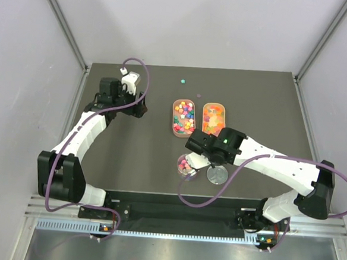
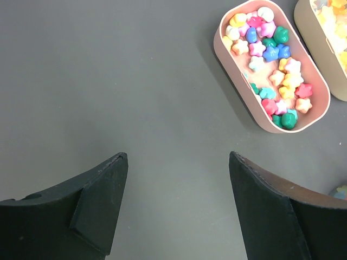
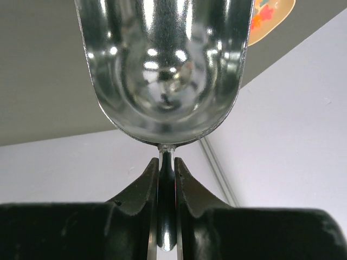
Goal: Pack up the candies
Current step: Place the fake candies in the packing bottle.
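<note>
Mixed bright candies (image 1: pixel 184 116) fill a pink oval tray (image 2: pixel 314 111), and more candies (image 1: pixel 186 165) lie in a small round clear cup (image 1: pixel 179 169) near the front edge. My right gripper (image 1: pixel 200 155) is shut on the thin handle of a metal scoop (image 3: pixel 162 65), which hangs tilted to the right of that cup. Nothing lies in the scoop's bowl. The right gripper (image 3: pixel 166 162) pinches the handle between both fingers. My left gripper (image 2: pixel 176 157) stands open over bare table, left of the pink tray, with nothing between its fingers. The left gripper (image 1: pixel 139 105) sits at the table's back left.
A second oval tray (image 1: pixel 213 118) with orange-toned sweets stands right of the pink one. Two stray candies (image 1: pixel 182 80) rest near the back of the table. Grey walls close in on both sides.
</note>
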`<state>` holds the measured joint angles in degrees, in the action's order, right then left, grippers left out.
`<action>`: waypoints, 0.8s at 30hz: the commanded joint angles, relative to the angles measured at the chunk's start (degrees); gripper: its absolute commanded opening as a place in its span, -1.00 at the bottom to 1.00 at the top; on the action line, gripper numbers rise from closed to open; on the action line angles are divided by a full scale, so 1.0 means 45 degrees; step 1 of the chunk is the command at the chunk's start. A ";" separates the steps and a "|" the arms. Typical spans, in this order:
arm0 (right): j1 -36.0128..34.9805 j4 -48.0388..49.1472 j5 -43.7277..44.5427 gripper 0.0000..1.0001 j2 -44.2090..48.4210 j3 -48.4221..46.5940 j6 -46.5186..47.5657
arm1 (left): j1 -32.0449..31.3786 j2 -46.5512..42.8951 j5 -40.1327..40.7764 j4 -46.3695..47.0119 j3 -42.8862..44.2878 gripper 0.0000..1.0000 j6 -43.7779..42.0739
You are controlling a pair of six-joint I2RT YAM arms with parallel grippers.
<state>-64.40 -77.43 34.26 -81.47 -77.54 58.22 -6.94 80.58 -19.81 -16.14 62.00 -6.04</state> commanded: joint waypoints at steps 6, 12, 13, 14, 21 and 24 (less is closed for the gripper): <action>0.0673 -0.1369 -0.0168 -1.00 0.0157 -0.1182 -0.0395 | 0.0077 -0.0036 -0.0517 -0.0373 0.1220 0.62 0.0131; 0.3778 -0.0919 -0.1557 -1.00 -0.1619 -0.3019 -0.2116 | 0.0058 0.2110 -0.1827 -0.2873 0.4050 0.58 -0.0003; 0.4016 -0.0880 -0.1559 -1.00 -0.2028 -0.3236 -0.2194 | 0.0058 0.2926 -0.1963 -0.3806 0.5060 0.54 -0.0082; 0.4192 -0.0918 -0.1481 -1.00 -0.2264 -0.3412 -0.2117 | 0.0077 0.3340 -0.2196 -0.4376 0.5554 0.54 -0.0334; 0.5012 0.1050 0.0784 -1.00 -0.4313 -0.5032 0.0653 | 0.0058 0.6153 -0.2665 -0.6120 0.8038 0.36 0.0403; 0.5442 0.2943 0.0784 -1.00 -0.4959 -0.5406 0.2332 | 0.0000 0.6410 -0.3523 -0.5867 0.7495 0.32 0.0640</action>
<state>-42.85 -75.16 34.09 -101.34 -97.10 58.65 -6.87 108.33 -29.87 -38.87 95.81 -5.15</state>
